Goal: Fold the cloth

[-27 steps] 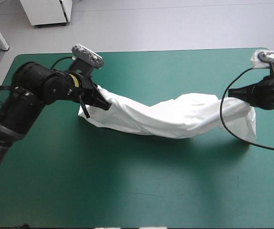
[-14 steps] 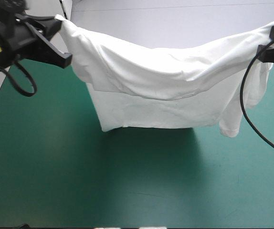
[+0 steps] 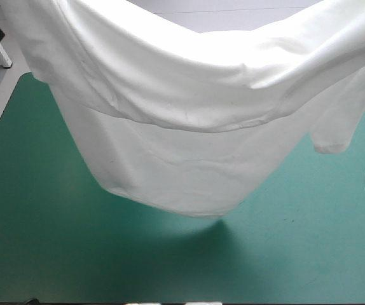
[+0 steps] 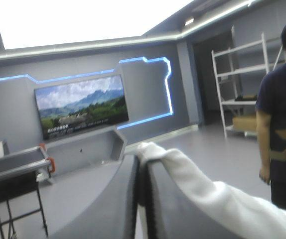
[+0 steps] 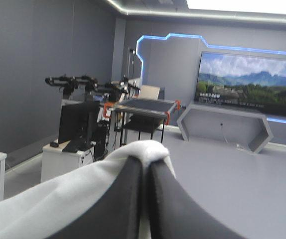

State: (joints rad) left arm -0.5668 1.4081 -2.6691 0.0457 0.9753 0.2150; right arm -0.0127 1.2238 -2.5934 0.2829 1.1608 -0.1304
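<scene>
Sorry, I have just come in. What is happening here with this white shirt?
Two robot arms hold the white T-shirt up in the air over the teal-green table. The left gripper is shut on the cloth at one end and the right gripper at the other, so it hangs spread between them, sagging in the middle. Its lower edge seems to hang clear of the table. No fold is made yet.

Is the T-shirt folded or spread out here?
Spread, unfolded: the T-shirt hangs as one wide sheet over the table, pinched by the left end effector and the right end effector.
</scene>
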